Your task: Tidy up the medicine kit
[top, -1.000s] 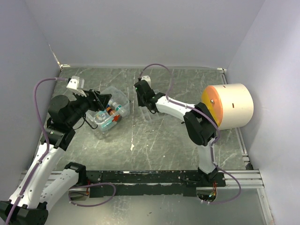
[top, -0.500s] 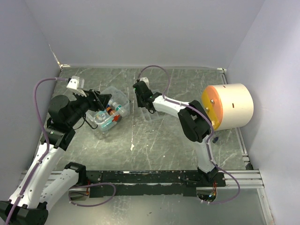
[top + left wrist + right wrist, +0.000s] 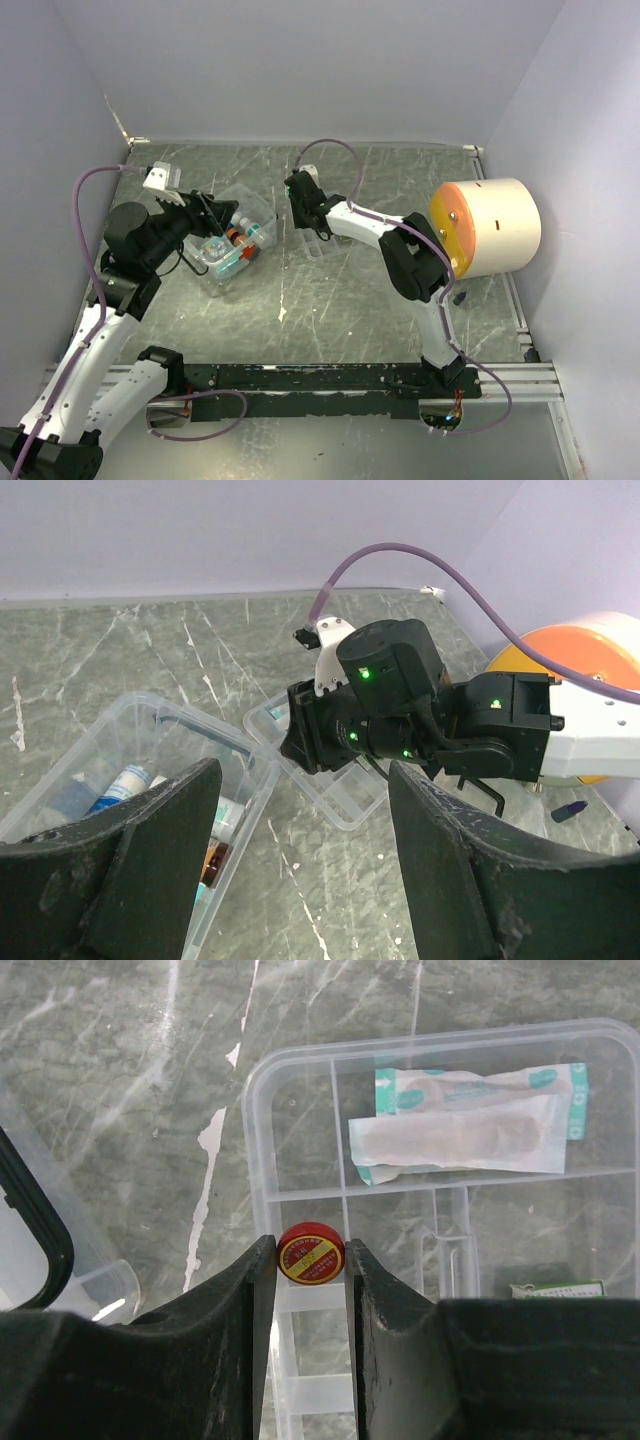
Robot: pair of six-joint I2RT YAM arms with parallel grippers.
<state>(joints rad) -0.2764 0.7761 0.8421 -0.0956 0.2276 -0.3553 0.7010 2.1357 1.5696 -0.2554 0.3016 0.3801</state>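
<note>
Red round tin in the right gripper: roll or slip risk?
The red round tin looks small and rigid, likely light. The right gripper pinches its curved rim, so it may slip or pivot. Landing on edge it could roll; the divided tray's walls should contain it.

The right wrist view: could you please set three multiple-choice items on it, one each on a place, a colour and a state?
1. Where do the plaster packets lie? A. in a compartment of the divided tray B. outside it, left C. outside it, right
2. What colour is the round tin? A. blue B. red C. green
3. How is the right gripper? A. open, empty B. shut on the round tin C. out of view
Key: 1 A, the tray's walls enclose them; 2 B, its rim shows red; 3 B, it clamps the tin's sides.
</note>
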